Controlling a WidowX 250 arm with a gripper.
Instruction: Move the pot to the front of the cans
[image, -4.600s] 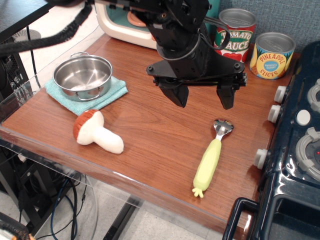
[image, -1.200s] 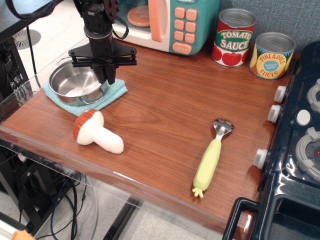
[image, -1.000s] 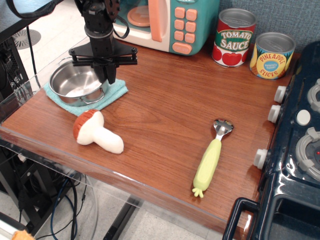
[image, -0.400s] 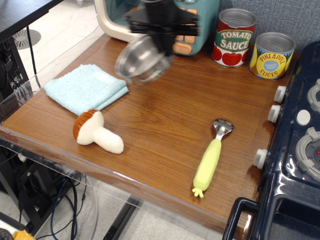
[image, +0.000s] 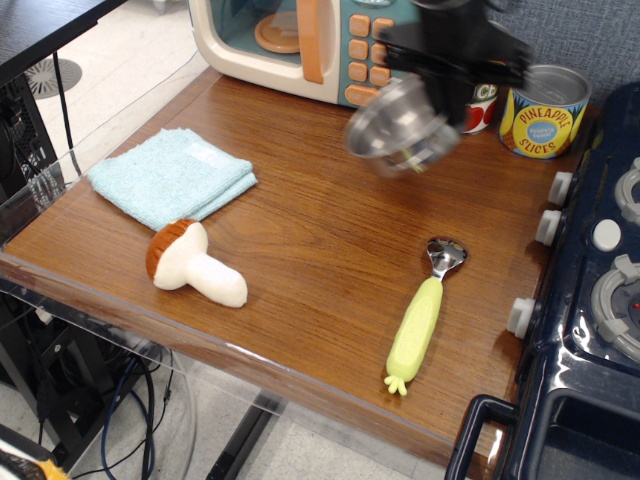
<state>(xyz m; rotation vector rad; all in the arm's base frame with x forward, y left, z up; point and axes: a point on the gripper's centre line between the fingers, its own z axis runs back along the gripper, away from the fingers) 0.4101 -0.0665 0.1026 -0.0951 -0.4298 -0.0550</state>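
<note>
The shiny steel pot (image: 398, 130) hangs tilted in the air above the table, blurred by motion. My gripper (image: 447, 93) is shut on the pot's far right rim and holds it just in front and left of the cans. The yellow "Pineapple Slices" can (image: 545, 111) stands at the back right. The red "Tomato Sauce" can (image: 482, 98) is mostly hidden behind my gripper.
A toy microwave (image: 310, 40) stands at the back. A light-blue cloth (image: 172, 177) lies at the left, a plush mushroom (image: 191, 262) in front of it. A yellow-green handled tool (image: 421, 318) lies at the front right. A toy stove (image: 600, 290) borders the right edge.
My gripper closed on the pot on the cloth, lifted it and carried it to the right across the table. It now hangs close to the cans. The cloth lies bare.
</note>
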